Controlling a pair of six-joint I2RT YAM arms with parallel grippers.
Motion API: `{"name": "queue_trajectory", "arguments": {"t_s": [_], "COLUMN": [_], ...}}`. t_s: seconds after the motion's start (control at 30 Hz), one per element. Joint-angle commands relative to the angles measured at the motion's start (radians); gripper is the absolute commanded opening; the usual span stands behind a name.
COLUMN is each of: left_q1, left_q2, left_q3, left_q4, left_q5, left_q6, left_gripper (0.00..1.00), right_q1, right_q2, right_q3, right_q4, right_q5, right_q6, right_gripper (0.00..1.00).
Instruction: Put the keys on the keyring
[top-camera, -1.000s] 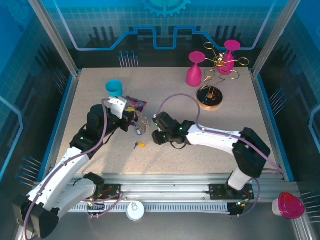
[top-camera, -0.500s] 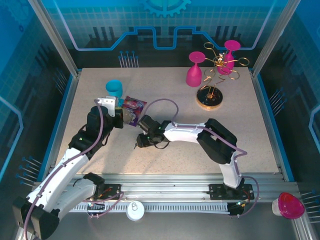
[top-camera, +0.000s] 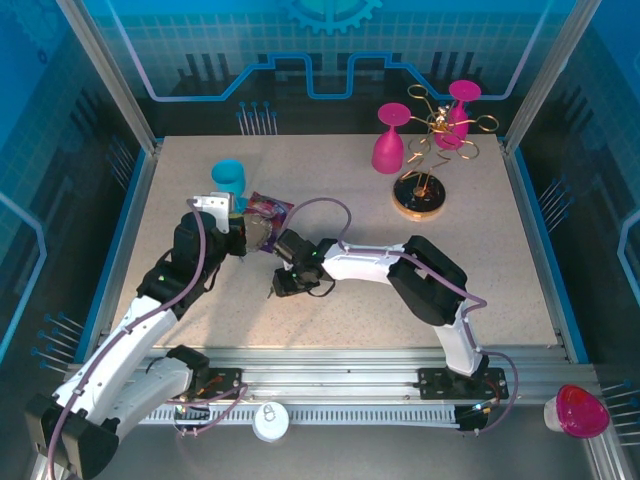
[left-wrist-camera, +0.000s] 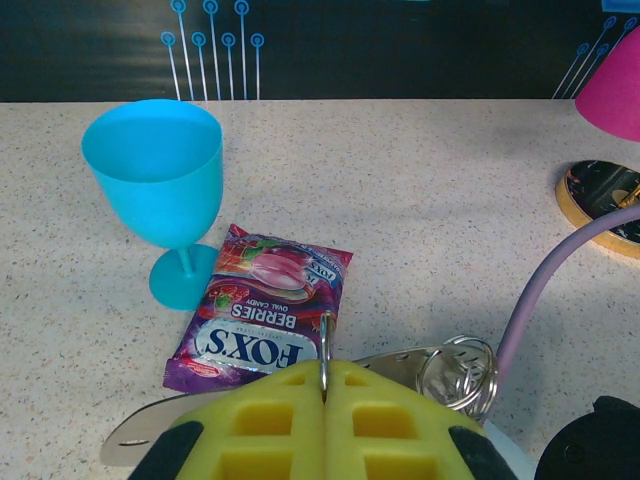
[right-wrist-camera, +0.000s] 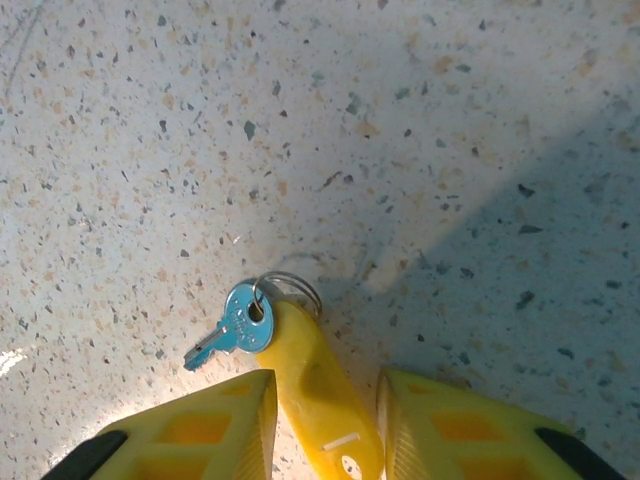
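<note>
Worktop (top-camera: 450, 270): speckled, carrying most items. All positions below are taken from the candy packet (left-wrist-camera: 262, 320).

Left gripper (left-wrist-camera: 325, 375): sits at the packet's near edge. Its jaws are clenched on the thin wire of the keyring (left-wrist-camera: 325, 345), which rises upright out of the seam between the pads. A cluster of small rings hangs to the right of the packet.

Right gripper (right-wrist-camera: 325, 385): low over the worktop, on the near side of the packet and slightly right of it. Jaws released, one on either side of the yellow tag (right-wrist-camera: 300, 350), with a sliver of shadow showing on the right side.

Key (right-wrist-camera: 238, 325): lies flat, joined to the tag by a small split ring, just ahead of the right jaws. The tag's long axis runs straight out between the fingers, so closing would pinch it across its width. The blade angles off to the lower left.

Judgement: the right arm is the nearer to the key. Next comes closing on the tag, then carrying the key back toward the packet to meet the held keyring.
</note>
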Motion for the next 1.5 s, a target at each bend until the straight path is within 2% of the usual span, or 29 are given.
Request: {"name": "queue_trajectory", "arguments": {"t_s": [0.0, 0.27, 0.5, 0.87, 1.03, 1.17, 1.3, 1.47], "left_q1": [0.009, 0.009, 0.009, 0.009, 0.009, 0.009, 0.009, 0.009], "left_q2": [-0.02, -0.023, -0.024, -0.023, -0.024, -0.026, -0.021, -0.019], "left_q3": [-0.008, -0.012, -0.012, -0.023, -0.034, -0.057, -0.063, -0.067], "left_q4": [0.05, 0.058, 0.066, 0.083, 0.113, 0.161, 0.165, 0.163], "left_q5": [0.006, 0.01, 0.011, 0.041, 0.122, 0.217, 0.264, 0.278], "left_q6": [0.01, 0.014, 0.026, 0.052, 0.078, 0.1, 0.114, 0.126], "left_gripper": [0.0, 0.0, 0.0, 0.0, 0.0, 0.0, 0.0, 0.0], "right_q1": [0.011, 0.019, 0.02, 0.015, 0.006, -0.01, -0.024, -0.061], "right_q2": [-0.007, 0.023, 0.007, -0.193, -0.332, -0.397, -0.442, -0.482], "right_q3": [-0.012, 0.021, 0.015, -0.185, -0.303, -0.404, -0.443, -0.432], "right_q4": [-0.074, -0.082, -0.099, -0.152, -0.203, -0.22, -0.232, -0.257], "right_q5": [-0.042, -0.064, -0.058, 0.0, 0.041, 0.057, 0.072, 0.107], "right_q6": [-0.012, -0.012, -0.022, -0.026, -0.024, 0.0, 0.018, -0.013], "right_gripper": [0.31, 0.23, 0.01, 0.0, 0.0, 0.08, 0.31, 0.35]}}
